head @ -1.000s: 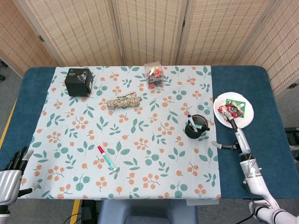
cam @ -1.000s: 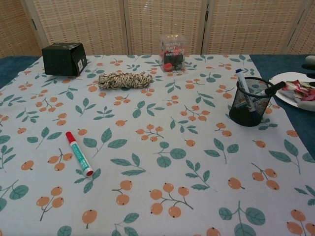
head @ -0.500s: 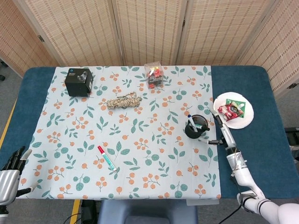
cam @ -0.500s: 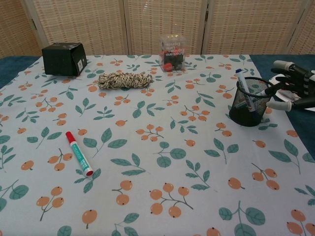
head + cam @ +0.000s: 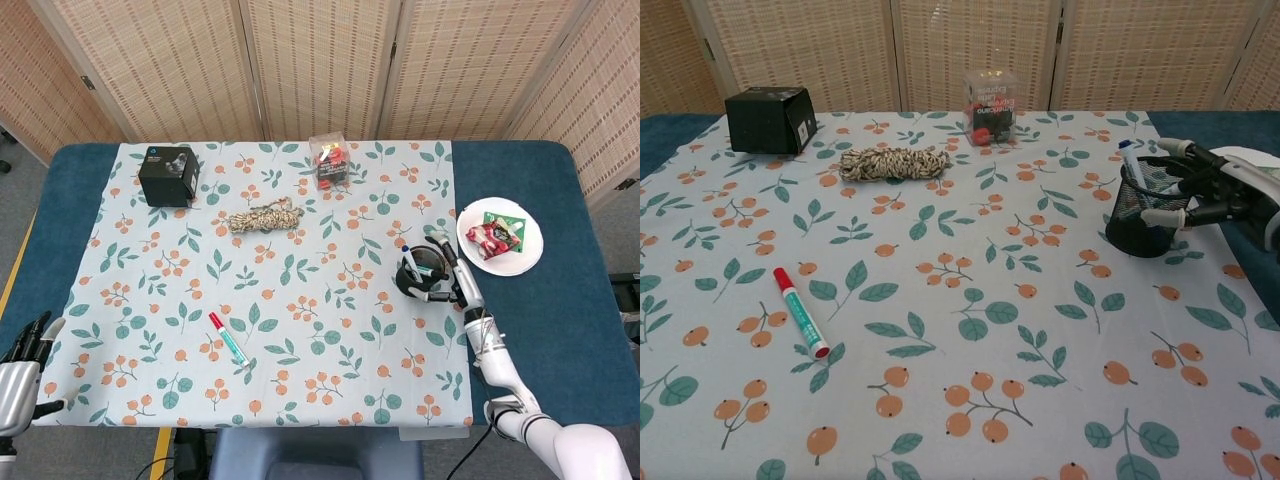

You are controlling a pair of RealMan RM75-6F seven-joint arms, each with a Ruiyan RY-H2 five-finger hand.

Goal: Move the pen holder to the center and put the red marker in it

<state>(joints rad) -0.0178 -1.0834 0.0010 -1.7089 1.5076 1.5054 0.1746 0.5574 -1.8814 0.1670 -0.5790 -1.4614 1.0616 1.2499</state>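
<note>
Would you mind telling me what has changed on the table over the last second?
The right hand came in from beside the plate toward the table's middle and now wraps its fingers around the pen holder. The pen holder itself has barely shifted. The left hand stays open at the near left corner. The red marker, rope bundle and black box lie as before.

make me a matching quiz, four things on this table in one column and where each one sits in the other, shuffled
Things:
1. red marker
2. pen holder
3. black box
4. rope bundle

Places:
A. far left corner of the cloth
B. within the right hand's fingers
C. near left, lying flat
D. far side, between box and clear case

Pairs: 1-C, 2-B, 3-A, 4-D
</note>
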